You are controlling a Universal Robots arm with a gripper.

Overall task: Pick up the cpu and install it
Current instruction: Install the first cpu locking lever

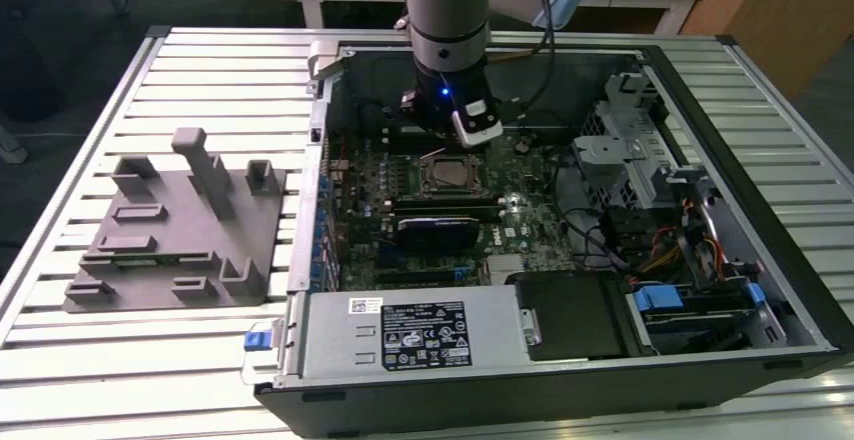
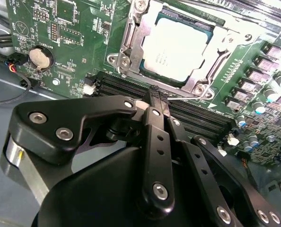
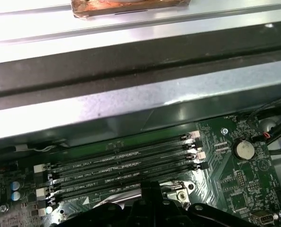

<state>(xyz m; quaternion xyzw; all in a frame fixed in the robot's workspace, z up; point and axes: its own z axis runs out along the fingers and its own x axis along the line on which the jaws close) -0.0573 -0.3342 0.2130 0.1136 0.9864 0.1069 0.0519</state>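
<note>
The cpu (image 2: pixel 178 45) already lay seated in its socket frame (image 2: pixel 126 35) on the motherboard (image 2: pixel 69 38). The gripper (image 2: pixel 158 97) hung just beside the socket over the memory slots (image 3: pixel 126 163), jaws pinched together and empty. Finishing well probably meant checking that the chip sat flat and square.

Arm (image 1: pixel 447 20) hanging vertical, wrist pointing down, gripper (image 2: pixel 158 101) fingers (image 2: pixel 154 120) pressing together, holding nothing
</note>
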